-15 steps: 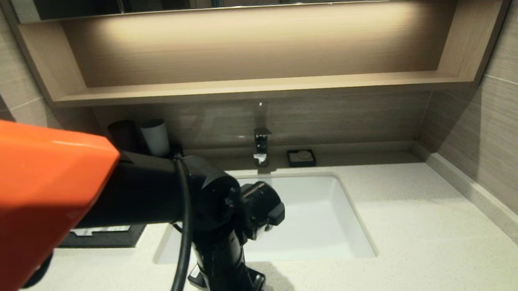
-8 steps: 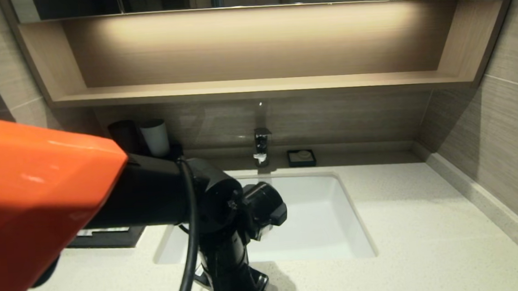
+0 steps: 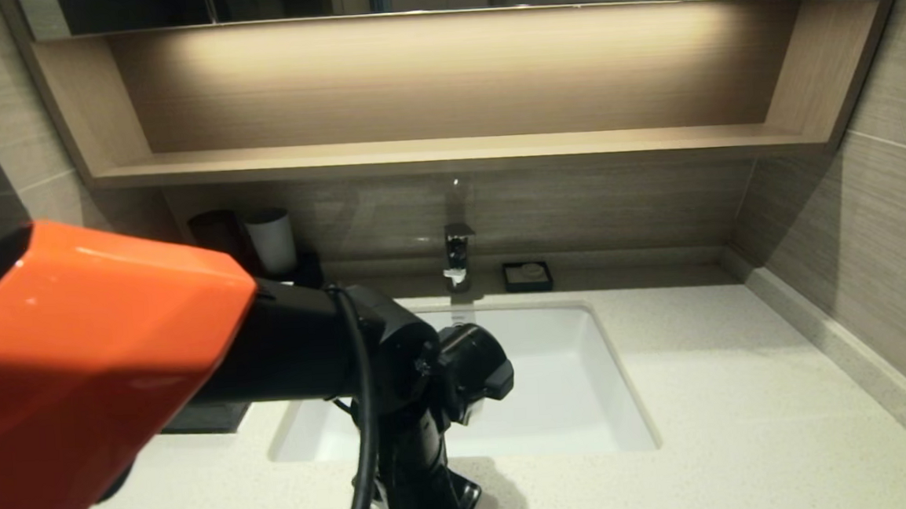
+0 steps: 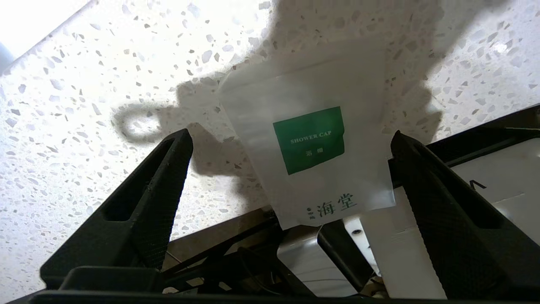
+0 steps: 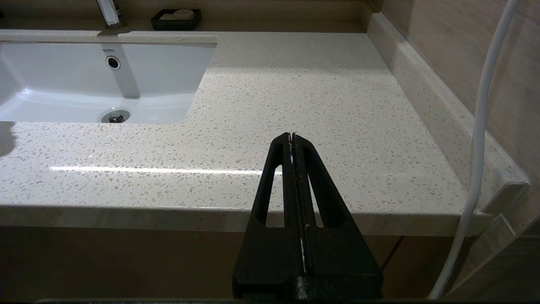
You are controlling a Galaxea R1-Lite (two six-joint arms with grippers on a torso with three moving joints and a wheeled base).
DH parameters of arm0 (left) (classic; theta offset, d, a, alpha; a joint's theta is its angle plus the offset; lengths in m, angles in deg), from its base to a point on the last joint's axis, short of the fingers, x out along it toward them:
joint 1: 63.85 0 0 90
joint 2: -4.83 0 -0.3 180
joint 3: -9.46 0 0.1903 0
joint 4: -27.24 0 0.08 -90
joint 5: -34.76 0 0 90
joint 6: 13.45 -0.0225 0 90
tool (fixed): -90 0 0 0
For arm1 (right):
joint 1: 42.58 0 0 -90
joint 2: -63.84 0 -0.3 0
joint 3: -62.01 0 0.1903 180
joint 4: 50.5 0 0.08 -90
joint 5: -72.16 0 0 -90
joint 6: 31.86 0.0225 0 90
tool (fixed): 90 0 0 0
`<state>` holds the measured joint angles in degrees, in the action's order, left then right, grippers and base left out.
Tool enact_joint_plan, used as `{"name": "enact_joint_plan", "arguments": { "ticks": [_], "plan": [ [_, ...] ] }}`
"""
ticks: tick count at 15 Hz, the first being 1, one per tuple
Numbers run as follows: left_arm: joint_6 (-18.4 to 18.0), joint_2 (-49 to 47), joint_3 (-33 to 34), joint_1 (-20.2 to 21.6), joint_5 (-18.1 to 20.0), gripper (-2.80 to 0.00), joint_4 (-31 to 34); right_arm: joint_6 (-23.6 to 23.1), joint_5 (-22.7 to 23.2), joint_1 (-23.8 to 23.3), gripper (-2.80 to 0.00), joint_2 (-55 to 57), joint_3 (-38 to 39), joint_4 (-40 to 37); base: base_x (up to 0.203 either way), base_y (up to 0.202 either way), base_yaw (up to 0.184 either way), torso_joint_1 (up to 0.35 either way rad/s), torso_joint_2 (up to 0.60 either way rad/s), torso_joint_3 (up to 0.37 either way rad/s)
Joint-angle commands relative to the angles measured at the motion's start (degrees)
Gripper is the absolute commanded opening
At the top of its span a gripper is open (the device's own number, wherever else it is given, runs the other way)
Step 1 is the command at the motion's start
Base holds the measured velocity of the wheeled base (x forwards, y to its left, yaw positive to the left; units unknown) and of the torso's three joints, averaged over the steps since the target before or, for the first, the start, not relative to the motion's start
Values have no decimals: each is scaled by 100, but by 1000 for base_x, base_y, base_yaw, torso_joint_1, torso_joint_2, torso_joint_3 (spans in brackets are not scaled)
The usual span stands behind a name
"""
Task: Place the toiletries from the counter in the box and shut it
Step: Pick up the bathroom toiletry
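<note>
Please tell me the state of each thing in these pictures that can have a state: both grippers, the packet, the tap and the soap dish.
Left gripper: open, fingers astride the packet, above the counter's front edge.
Translucent white shower cap packet with green label: lying flat on the speckled cream stone counter, not gripped.
Right gripper: shut, empty, parked off the counter's front edge.
Chrome tap: no water running.
Small black soap dish: holds soap.

A small squarish translucent white plastic-wrapped packet (image 4: 310,139) with a green "SHOWER CAP" label lies flat on the cream speckled stone bench (image 4: 76,126), between the spread black fingers (image 4: 164,177), touching neither.
</note>
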<state>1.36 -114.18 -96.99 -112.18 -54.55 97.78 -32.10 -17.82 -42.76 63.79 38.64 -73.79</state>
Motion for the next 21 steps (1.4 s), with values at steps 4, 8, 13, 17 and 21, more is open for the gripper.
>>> {"name": "enact_joint_plan", "arguments": {
  "ticks": [4, 8, 13, 17, 21],
  "plan": [
    [13, -70, -24, 0, 1, 0, -30, -2, 3, 1, -280, 5, 9, 1, 0, 0, 0, 0, 0, 0],
    [13, -156, -91, 0, -8, 0, -42, -2, 2, 1, -280, 0, 9, 1, 0, 0, 0, 0, 0, 0],
    [13, -185, -94, 0, -22, 0, -42, -2, 2, 1, -280, -4, 9, 1, 0, 0, 0, 0, 0, 0],
    [13, -211, -94, 0, -34, 0, -51, -2, -2, 1, -280, 5, 9, 1, 0, 0, 0, 0, 0, 0],
    [22, -217, -103, 0, -26, 0, -95, -2, -2, 1, -280, -1, 9, 1, 0, 0, 0, 0, 0, 0]
  ]
}}
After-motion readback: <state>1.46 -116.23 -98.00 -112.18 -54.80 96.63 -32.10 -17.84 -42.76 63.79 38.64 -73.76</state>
